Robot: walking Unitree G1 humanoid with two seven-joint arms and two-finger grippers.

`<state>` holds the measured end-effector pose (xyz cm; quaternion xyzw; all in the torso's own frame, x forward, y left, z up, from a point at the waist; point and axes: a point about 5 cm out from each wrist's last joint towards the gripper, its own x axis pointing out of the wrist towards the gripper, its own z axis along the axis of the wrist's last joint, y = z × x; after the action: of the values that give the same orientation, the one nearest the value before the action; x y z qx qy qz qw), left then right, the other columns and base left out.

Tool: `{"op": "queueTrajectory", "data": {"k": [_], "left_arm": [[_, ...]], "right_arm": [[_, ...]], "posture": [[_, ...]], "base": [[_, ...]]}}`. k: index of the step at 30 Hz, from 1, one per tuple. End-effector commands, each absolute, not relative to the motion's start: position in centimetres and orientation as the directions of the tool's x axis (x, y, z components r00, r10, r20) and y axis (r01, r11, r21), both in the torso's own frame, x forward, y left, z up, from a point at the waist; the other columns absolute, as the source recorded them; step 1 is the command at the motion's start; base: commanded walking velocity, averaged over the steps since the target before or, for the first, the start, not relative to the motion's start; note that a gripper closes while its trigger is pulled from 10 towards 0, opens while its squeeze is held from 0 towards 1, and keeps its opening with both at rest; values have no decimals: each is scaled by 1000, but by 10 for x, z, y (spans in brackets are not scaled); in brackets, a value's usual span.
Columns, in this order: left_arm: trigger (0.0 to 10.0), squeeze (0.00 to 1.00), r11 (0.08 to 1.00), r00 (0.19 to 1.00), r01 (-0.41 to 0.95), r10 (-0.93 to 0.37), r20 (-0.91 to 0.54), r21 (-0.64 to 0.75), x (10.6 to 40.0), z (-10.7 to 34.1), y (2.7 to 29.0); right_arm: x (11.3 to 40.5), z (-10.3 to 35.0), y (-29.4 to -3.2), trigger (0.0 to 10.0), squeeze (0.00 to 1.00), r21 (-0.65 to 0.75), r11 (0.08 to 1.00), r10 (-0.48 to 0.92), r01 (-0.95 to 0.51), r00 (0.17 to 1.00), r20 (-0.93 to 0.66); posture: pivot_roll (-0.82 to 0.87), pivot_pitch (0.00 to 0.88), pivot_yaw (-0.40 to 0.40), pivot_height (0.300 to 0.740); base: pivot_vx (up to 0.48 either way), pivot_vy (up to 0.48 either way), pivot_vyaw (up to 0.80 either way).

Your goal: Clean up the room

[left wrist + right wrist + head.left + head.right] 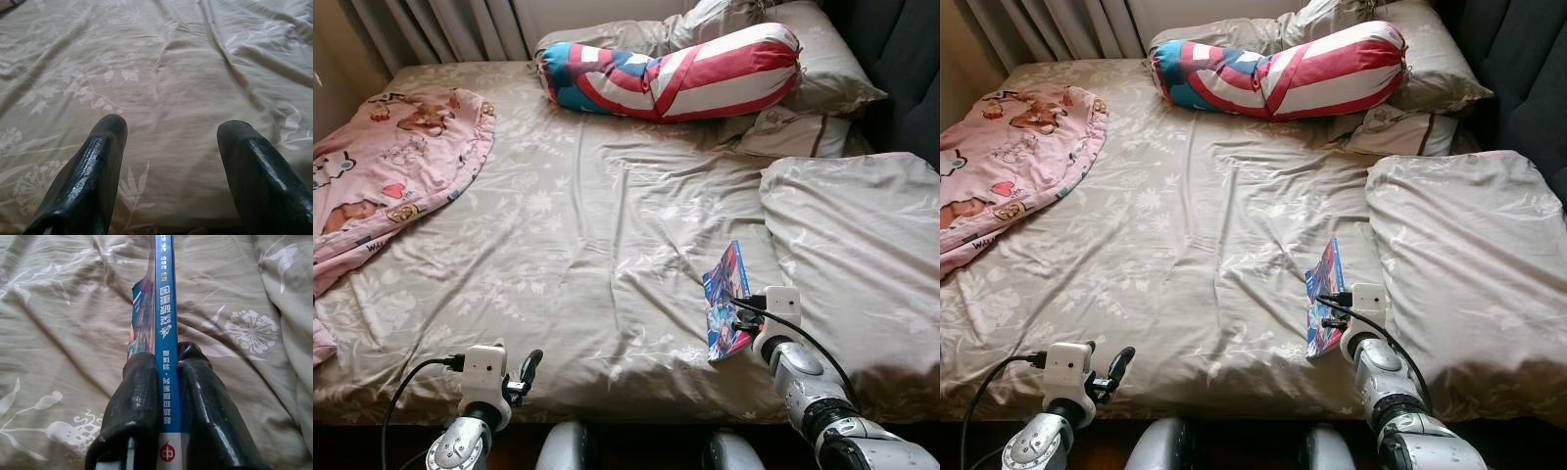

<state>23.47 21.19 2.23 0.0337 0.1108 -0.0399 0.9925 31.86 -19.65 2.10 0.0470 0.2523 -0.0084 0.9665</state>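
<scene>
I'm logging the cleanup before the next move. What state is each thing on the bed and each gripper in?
Book: clamped by its spine, held upright on edge above the sheet.
Right gripper: shut on the book.
Left gripper: open, holding nothing, over the bedsheet.
Pink blanket: crumpled, draped over the bed's left edge.
Striped bolster: lying across the pillows at the head.
Duvet: rumpled, on the bed's right side.

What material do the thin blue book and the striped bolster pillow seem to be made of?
Book: probably paper with a glossy printed cover; its thin spine shines between the right gripper fingers.
Bolster pillow: soft woven or knit fabric, matte, stuffed; it dents and wrinkles.
</scene>
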Motion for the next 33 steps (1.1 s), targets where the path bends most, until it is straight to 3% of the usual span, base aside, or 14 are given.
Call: {"op": "queueTrajectory", "data": {"k": [1,4,13,14,15,25,33], "left_arm": [[10000,0,995,968,86,-70,-241,59,231,20,212],[10000,0,995,968,87,-71,-239,57,233,20,211],[10000,0,995,968,88,-73,-239,50,234,20,209],[10000,0,995,968,87,-73,-239,50,234,20,209],[10000,0,995,968,86,-72,-238,49,234,20,209],[10000,0,996,968,86,-75,-240,37,241,18,203],[10000,0,997,964,76,-72,-255,9,256,14,196]], "right_arm": [[321,24,-200,10000,765,67,996,-13,52,879,-477],[321,25,-204,10000,820,56,996,-31,65,880,-474],[323,32,-218,10000,792,-24,993,-117,119,884,-453],[324,33,-220,10000,129,-67,991,-136,119,887,-441],[324,35,-221,10000,0,-77,990,-141,120,891,-432],[323,33,-203,10000,0,11,998,-47,54,930,-365],[281,-8,-199,10000,0,57,995,-47,80,897,-440]], "posture": [[5,152,65,647],[2,153,65,647],[0,151,61,647],[0,151,61,647],[0,151,61,647],[-19,120,48,647],[-47,76,34,686]], "base": [[0,0,0],[0,0,0],[0,0,0],[0,0,0],[0,0,0],[0,0,0],[0,0,0]]}}
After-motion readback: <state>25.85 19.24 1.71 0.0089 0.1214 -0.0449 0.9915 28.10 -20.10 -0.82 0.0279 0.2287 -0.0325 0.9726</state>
